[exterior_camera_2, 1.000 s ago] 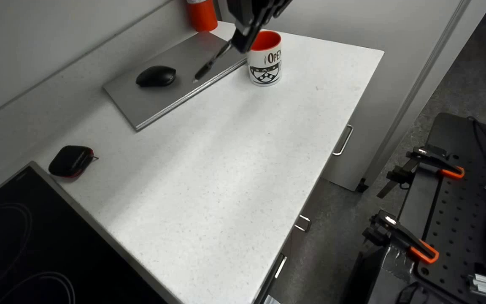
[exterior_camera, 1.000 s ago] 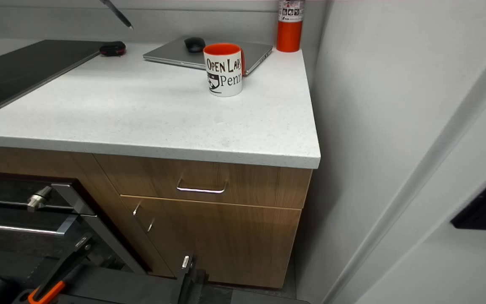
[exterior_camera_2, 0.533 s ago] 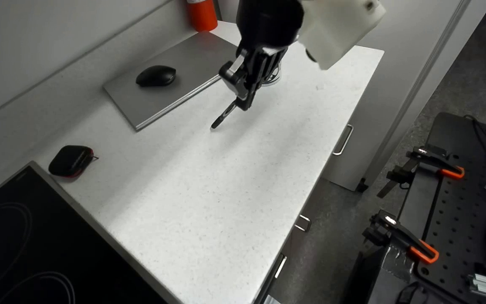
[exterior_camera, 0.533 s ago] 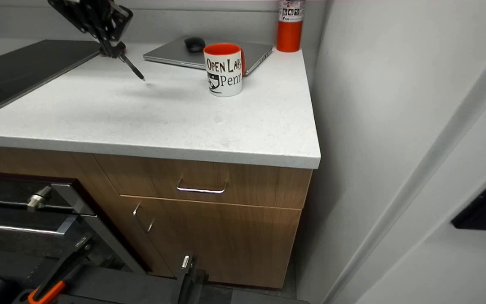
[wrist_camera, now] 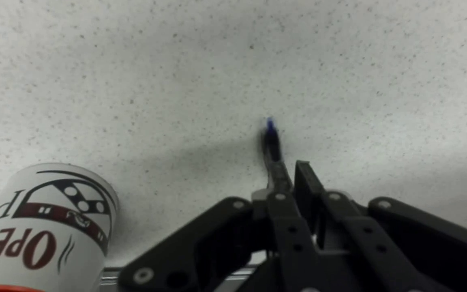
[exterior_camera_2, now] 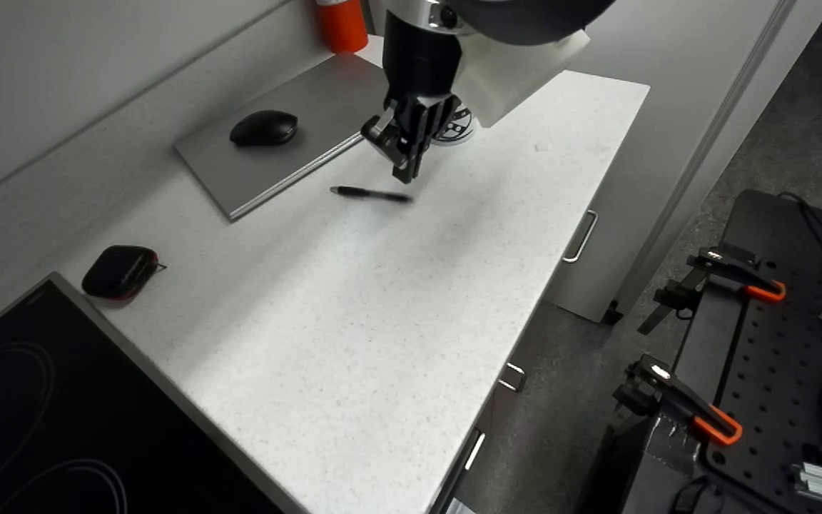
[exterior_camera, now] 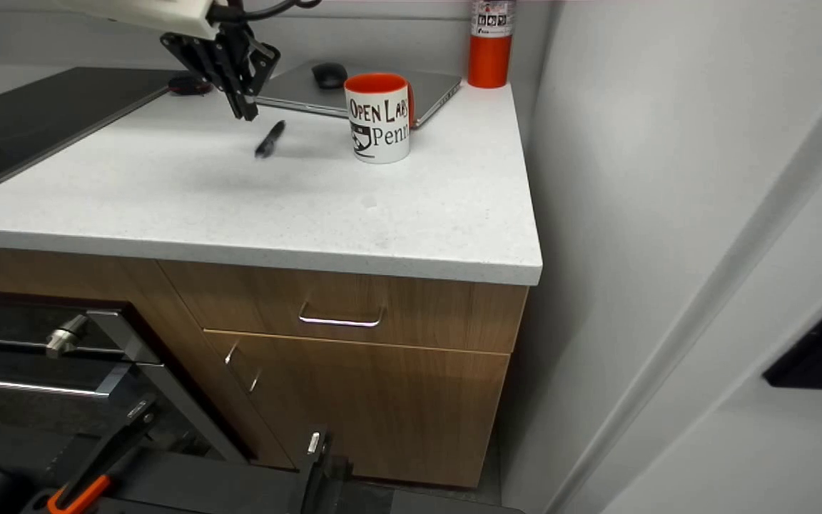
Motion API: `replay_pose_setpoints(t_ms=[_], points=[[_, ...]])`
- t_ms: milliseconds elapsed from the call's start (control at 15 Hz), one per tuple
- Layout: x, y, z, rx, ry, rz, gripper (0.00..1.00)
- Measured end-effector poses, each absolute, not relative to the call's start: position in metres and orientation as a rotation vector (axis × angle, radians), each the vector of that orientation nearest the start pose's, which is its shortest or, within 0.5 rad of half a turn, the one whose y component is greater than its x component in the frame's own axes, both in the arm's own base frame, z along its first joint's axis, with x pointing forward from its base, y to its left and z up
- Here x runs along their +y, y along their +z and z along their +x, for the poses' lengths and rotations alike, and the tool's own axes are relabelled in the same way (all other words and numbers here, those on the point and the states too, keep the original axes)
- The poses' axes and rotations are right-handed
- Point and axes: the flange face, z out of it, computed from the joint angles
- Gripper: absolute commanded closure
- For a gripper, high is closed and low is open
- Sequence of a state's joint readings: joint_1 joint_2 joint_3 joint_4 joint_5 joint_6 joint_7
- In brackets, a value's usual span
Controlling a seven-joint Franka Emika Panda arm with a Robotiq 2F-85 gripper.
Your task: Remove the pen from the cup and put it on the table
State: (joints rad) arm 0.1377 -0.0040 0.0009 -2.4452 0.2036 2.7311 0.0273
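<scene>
Seeing the gripper [exterior_camera_2: 406,175] slightly parted and gripping nothing, I judge the pen [exterior_camera_2: 372,193] let go; it is just below, well out of the cup [exterior_camera: 379,123], on or barely above the table [exterior_camera: 225,207]; blur hides which. If it lands spinning, its slim barrel could roll toward the front edge; if I dip too soon, I could flick it; a sideways swing could tip the cup.

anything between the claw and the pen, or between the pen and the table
Nothing visible stands between the claw and the pen, nor between the pen and the table, though blur hides whether the pen lies flat. The cup stands off to one side.
</scene>
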Motion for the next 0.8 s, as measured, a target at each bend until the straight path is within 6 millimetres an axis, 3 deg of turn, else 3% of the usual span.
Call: replay_pose_setpoints(t_ms=[467, 533, 600, 733, 800], points=[[0.044, 0.333, 0.518, 0.137, -0.441, -2.988, 0.04], [0.044, 0.333, 0.519, 0.141, -0.444, -2.988, 0.00], [0.044, 0.334, 0.521, 0.143, -0.443, -2.987, 0.14], [0.044, 0.334, 0.523, 0.144, -0.444, -2.987, 0.00], [0.044, 0.334, 0.524, 0.144, -0.444, -2.987, 0.00]])
